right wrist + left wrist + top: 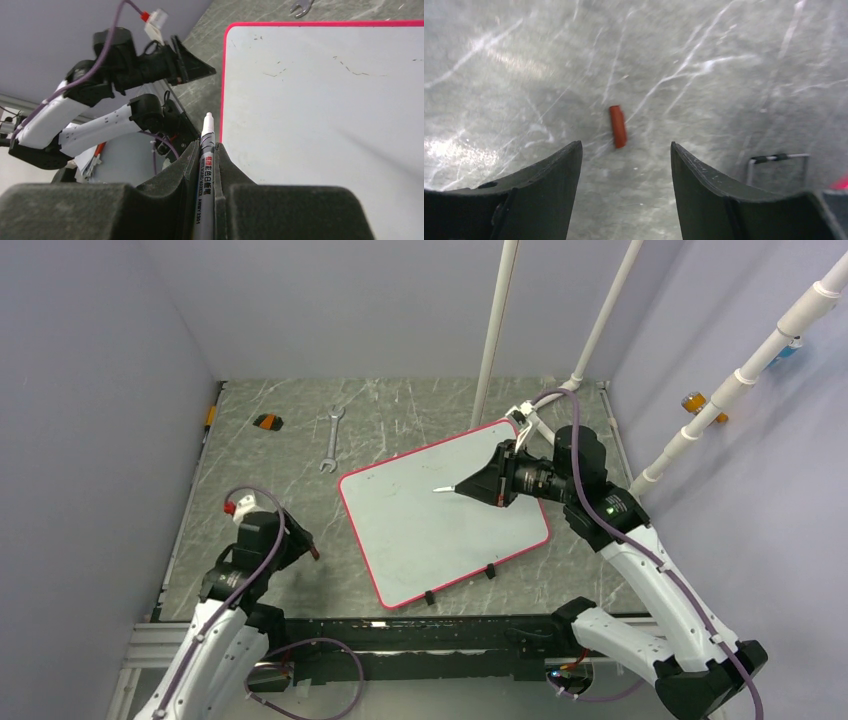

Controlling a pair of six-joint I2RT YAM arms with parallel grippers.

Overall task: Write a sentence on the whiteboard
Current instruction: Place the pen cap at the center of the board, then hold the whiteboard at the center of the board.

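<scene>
Whiteboard (420, 530) lies flat on the table (280, 470) between the arms, bare but for faint smudges: no sentence yet.
Right gripper (207, 148) is clamped on the uncapped marker (206, 130), tip over the board; left gripper (626, 147) stands apart above the red cap (618, 126).
</scene>
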